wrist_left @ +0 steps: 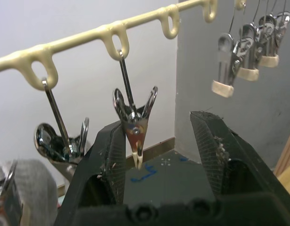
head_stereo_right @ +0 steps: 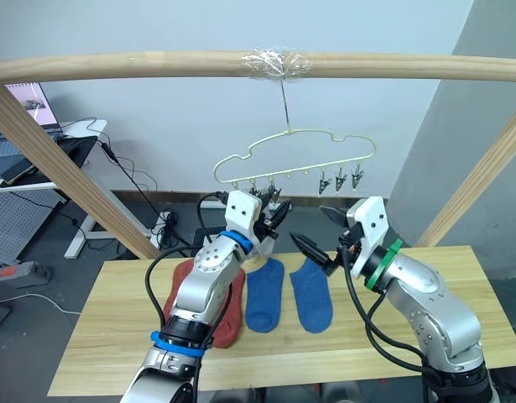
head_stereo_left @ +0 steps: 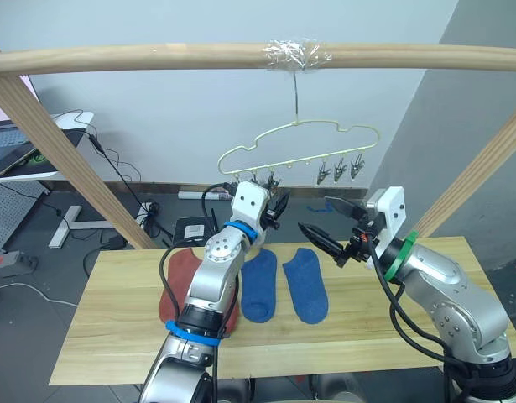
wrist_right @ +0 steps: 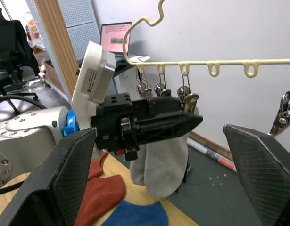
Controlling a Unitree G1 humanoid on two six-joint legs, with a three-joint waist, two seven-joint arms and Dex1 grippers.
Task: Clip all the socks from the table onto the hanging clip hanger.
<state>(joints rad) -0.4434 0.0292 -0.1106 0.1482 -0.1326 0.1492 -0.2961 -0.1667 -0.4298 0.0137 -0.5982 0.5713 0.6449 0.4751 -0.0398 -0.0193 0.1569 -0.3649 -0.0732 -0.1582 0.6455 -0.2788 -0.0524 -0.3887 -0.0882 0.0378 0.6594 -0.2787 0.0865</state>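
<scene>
Hanger, pale wire with a row of metal clips, suspended by its hook from a wooden pole above the bench. Left gripper: raised to the clip row, fingers apart and holding nothing; one free-hanging clip lies between the fingertips, close against the inner face of one finger, its long axis running vertically, pinch end down. Right gripper: level with the left and just beside it, fingers wide apart and empty, pointed toward the left gripper; a group of three spare clips hangs just above it. Light grey socks: already hanging from clips at the near end of the row, directly behind the left gripper's fingers in the right wrist view. Two blue socks: flat on the bench side by side, below and between both grippers, long axes running away from the robot. Rust-red sock: on the bench under the left arm, largely covered by it; whether one or two lie there cannot be told. Judgement: left arm is nearer the open clip, right arm nearer the blue pair.
</scene>
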